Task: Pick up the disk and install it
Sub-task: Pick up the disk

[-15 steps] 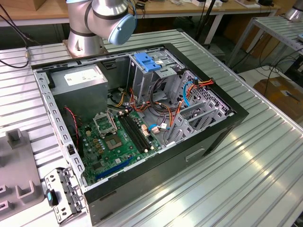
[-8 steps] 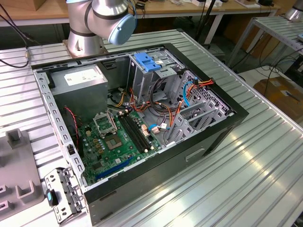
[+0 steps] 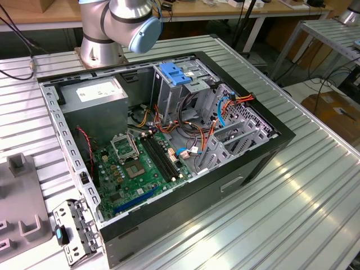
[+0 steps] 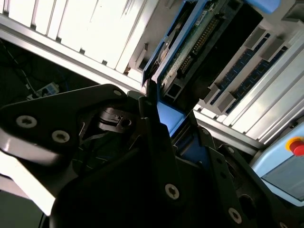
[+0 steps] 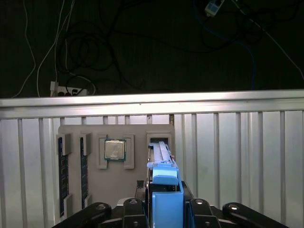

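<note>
Ribbed metal table (image 5: pixel 237 161), the disk (image 5: pixel 161 156) at the grey tray (image 5: pixel 118 185).
The gripper (image 5: pixel 165 199) seems clamped on its near end; its long axis points straight away.

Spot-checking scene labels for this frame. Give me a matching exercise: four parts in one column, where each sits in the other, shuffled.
Things
1. disk
2. processor chip
3. memory sticks
4. blue latch

Places
A. on top of the drive cage inside the open computer case
B. in a square pocket of the grey tray
C. on edge between the jaws of the gripper
D. in long narrow slots of the grey tray

Pairs: 1-C, 2-B, 3-D, 4-A
</note>
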Motion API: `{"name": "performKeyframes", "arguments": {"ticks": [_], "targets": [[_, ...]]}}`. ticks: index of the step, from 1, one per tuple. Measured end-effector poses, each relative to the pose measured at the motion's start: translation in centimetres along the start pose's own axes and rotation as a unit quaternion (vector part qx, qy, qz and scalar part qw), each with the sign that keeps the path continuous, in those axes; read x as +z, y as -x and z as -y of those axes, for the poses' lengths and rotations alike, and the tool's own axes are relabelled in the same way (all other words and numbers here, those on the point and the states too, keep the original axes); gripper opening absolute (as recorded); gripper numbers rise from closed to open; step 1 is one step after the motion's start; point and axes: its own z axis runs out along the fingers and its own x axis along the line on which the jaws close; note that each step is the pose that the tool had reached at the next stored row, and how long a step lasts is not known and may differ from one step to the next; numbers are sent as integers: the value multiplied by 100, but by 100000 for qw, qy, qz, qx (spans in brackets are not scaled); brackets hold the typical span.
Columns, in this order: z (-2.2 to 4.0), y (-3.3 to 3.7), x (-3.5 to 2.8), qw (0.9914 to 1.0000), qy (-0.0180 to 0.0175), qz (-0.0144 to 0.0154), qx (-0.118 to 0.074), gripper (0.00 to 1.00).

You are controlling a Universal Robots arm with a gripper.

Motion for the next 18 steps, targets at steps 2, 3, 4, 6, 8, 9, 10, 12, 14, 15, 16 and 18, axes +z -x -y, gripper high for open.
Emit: {"name": "performKeyframes", "arguments": {"ticks": [2,3,4,6,8,9,10,12,14,15,16,18], "targets": [[0,0,-9,100000,-2,0,-2,36],[0,-1,-12,100000,-6,2,-3,36],[0,-1,-18,100000,-5,2,-1,36],[1,-1,-27,100000,-8,2,-3,36],[0,-1,-35,100000,0,0,-1,36],[1,-1,-37,100000,-6,3,0,36],[1,-2,-41,100000,-2,1,-1,36],[1,-2,-45,100000,-4,2,1,36],[1,-2,-49,100000,-2,0,-2,36],[0,-2,-53,100000,8,-5,0,36],[1,-2,-56,100000,7,-3,-1,36],[1,-3,-74,100000,5,-2,0,36]]}}
